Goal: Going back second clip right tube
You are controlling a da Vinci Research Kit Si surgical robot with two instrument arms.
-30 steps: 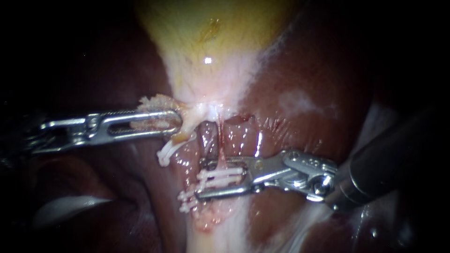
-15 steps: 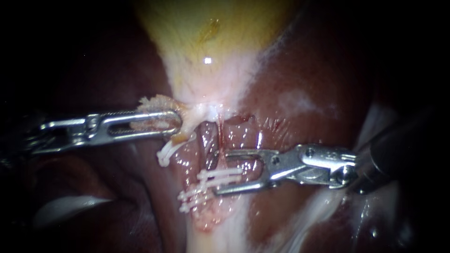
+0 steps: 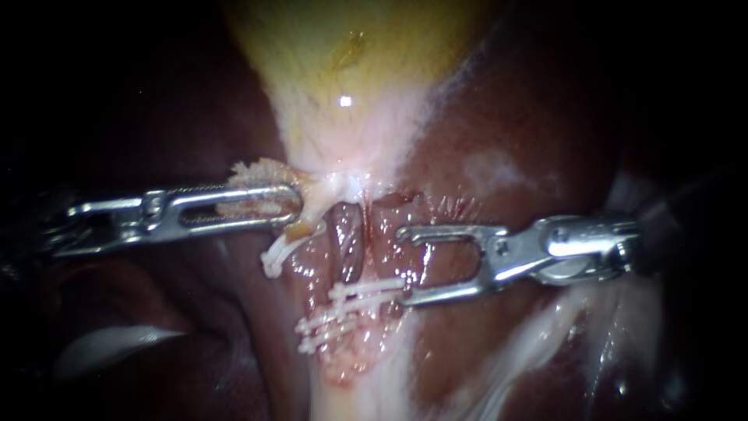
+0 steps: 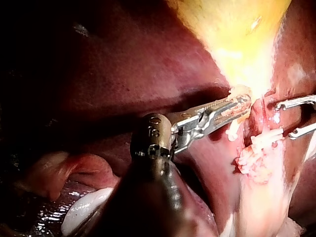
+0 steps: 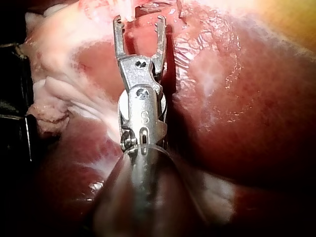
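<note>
The right instrument (image 3: 405, 265) holds its slotted steel jaws wide apart and empty, tips just beside two ribbed white clips (image 3: 360, 295) crossing the glistening red right tube (image 3: 348, 248). Up-left of the clips, the left instrument (image 3: 294, 204) clamps frayed pale tissue (image 3: 261, 170) below the yellow gallbladder (image 3: 351, 70).

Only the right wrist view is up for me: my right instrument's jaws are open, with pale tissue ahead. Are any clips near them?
Observer: Yes. In the endoscope view the right instrument is open and empty, and white clips cross the tissue right by its lower jaw's tip.
Operator: Where's my left instrument?
Observer: The left instrument comes in from the opposite side, jaws shut on pale tissue just under the yellow gallbladder.
Operator: Anything else beside it?
Observer: A lone clip hangs just below its tip, apart from the others.
</note>
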